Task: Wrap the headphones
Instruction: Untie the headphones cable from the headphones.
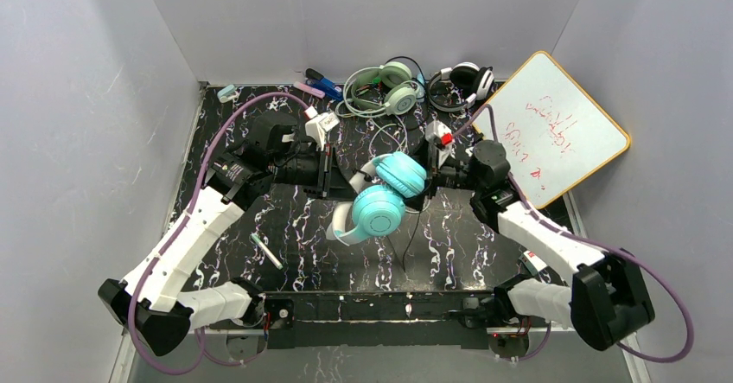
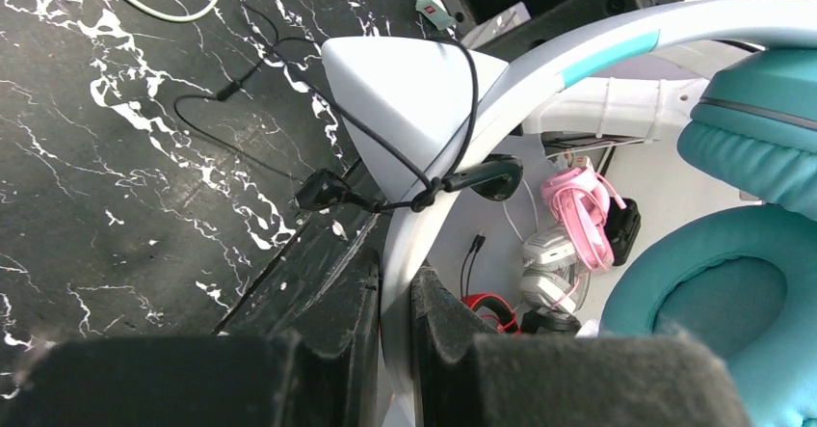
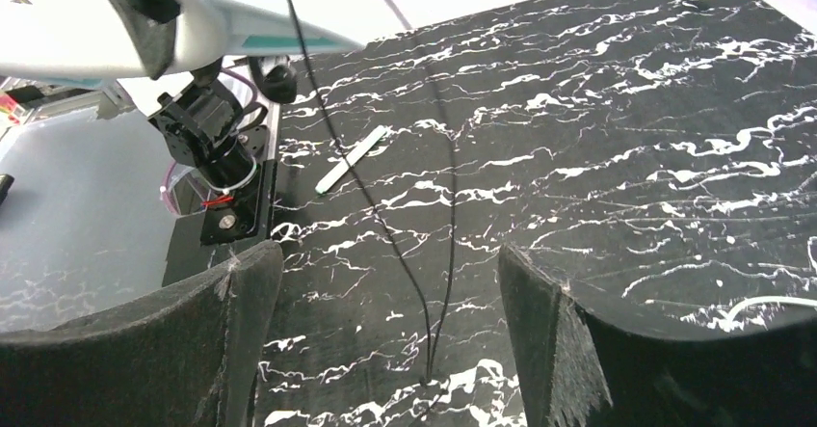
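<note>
Left end effector [image 2: 393,304]: clenched on the white band [image 2: 501,99] of the teal headphones [image 1: 380,197], one finger on each face of the band. Just beyond the grip stands a white cat ear [image 2: 405,90], with a thin black cable [image 2: 453,123] looped over it. Left arm: rises from its near-left base, elbow out to the left, forearm running level to the right toward the middle of the counter [image 1: 484,245]. Right end effector [image 3: 385,302]: released, fingers spread wide. Two strands of the black cable hang between them, clear of both pads, down to the counter. Right arm: bent up from its near-right base, wrist pointing left, facing the left end effector across the headset. Teal headphones: held above mid-counter between the two end effectors, cups stacked close together. Mint-green headphones [image 1: 380,89] and black-and-white headphones [image 1: 462,85]: lying side by side at the far edge. Pen [image 1: 268,252]: lying on the near left of the counter. Whiteboard [image 1: 553,128]: propped at far right, with red handwriting too scrawled to read. Small print on the left arm: too small to make out.
</note>
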Robot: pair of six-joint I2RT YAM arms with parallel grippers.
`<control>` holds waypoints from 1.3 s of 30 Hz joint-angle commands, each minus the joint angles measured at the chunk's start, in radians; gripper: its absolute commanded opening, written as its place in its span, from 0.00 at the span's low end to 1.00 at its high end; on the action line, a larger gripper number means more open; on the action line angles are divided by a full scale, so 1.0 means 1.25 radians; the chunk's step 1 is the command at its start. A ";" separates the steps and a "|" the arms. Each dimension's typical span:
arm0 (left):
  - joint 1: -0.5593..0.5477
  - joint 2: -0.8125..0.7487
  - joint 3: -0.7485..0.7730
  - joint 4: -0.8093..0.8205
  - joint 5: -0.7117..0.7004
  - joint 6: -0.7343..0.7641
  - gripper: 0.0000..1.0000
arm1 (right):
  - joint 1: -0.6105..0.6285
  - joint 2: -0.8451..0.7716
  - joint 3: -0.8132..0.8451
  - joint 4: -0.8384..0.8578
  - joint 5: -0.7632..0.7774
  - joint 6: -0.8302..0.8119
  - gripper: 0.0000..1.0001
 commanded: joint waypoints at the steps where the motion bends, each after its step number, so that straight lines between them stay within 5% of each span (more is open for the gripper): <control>1: -0.006 -0.023 0.032 0.036 0.077 -0.039 0.00 | 0.032 0.069 0.071 0.132 -0.045 -0.002 0.90; 8: -0.007 -0.023 0.034 0.048 0.085 -0.050 0.00 | 0.096 0.150 0.126 0.181 -0.041 0.012 0.75; 13: -0.008 -0.031 0.028 0.050 0.087 -0.047 0.00 | 0.101 0.179 0.143 0.237 -0.024 0.048 0.29; 15: -0.008 -0.036 0.020 0.052 0.091 -0.048 0.00 | 0.101 0.176 0.147 0.218 0.018 0.036 0.02; 23: -0.008 -0.091 -0.063 0.041 0.048 -0.012 0.00 | 0.078 0.108 0.221 0.014 0.403 -0.083 0.01; 28: -0.013 -0.137 -0.173 0.036 -0.021 0.030 0.00 | -0.013 0.162 0.420 -0.210 0.545 -0.070 0.01; 39: -0.041 -0.141 -0.164 -0.128 -0.415 0.176 0.00 | -0.156 0.178 0.578 -0.497 0.681 0.053 0.01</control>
